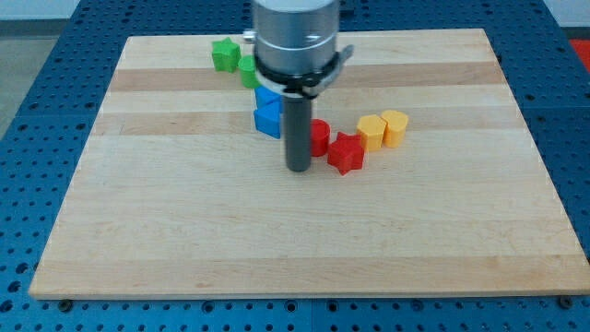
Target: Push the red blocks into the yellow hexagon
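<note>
Red star block [346,152] and a rod-hidden red block [319,137] are flanked by my tip [298,170]; yellow hexagon [395,127] lies right; no end effector jaws are seen.

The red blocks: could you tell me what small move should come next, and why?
Probably slide my tip toward the view's right. It sits just left of the red blocks, and the yellow hexagon lies to their right.

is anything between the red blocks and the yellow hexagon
Nothing visible blocks the way. My tip sits at the left of the two red blocks, and the yellow blocks lie just to their upper right, with no visible gap between the red star and the hexagon.
</note>
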Robot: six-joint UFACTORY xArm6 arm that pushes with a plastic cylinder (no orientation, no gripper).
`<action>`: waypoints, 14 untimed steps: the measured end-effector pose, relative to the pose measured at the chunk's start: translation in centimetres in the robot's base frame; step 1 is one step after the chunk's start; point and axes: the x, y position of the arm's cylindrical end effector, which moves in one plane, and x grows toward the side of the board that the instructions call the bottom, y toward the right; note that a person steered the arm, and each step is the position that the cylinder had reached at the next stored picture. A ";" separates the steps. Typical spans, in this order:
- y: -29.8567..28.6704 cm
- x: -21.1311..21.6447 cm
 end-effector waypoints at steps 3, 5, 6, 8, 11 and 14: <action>1.4 -3.7; 5.7 -3.7; 2.7 -3.6; 4.9 1.0; 8.5 0.3; 6.6 0.2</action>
